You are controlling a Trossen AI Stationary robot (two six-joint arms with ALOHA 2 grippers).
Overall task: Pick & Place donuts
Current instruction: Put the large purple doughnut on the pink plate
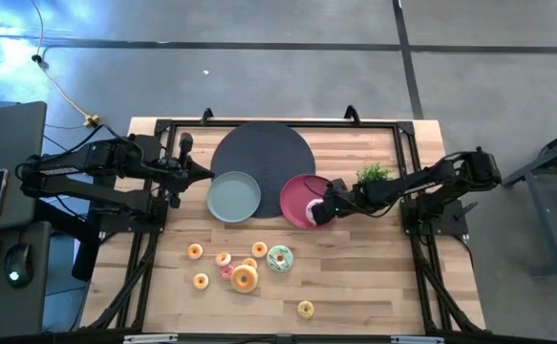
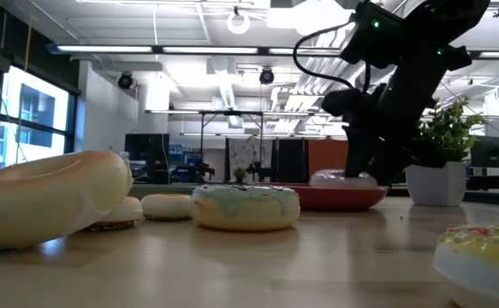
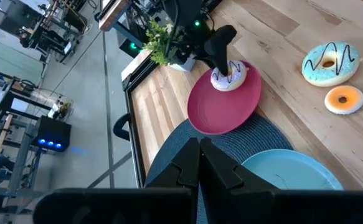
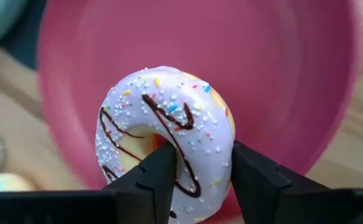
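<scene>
My right gripper (image 4: pixel 200 163) is shut on a lavender-iced donut (image 4: pixel 169 118) with chocolate drizzle and sprinkles, over the pink plate (image 1: pixel 294 196) at the table's middle. The other donuts lie on the wood nearer the front. Among them are a mint-green one (image 1: pixel 280 258), an orange-pink one (image 1: pixel 245 278), a yellow one (image 1: pixel 305 309) and several tiny ones around (image 1: pixel 223 258). My left gripper (image 1: pixel 204 173) waits shut at the far left edge of the grey-green plate (image 1: pixel 233 196), touching nothing. My right gripper pinches one side of the donut's ring (image 4: pixel 197 149), with one finger (image 4: pixel 159 171) in the hole and the other (image 4: pixel 249 174) outside. It reaches in from the table's right, slanting down. The donut lies nearly flat over the pink plate (image 4: pixel 293 74). I cannot tell whether it touches the plate.
A dark round mat (image 1: pixel 261 148) lies under the far parts of both plates. A small potted plant (image 1: pixel 374 174) stands right of the pink plate, close to my right arm. Black frame rails run along the table's edges. Bare wood shows at the near right.
</scene>
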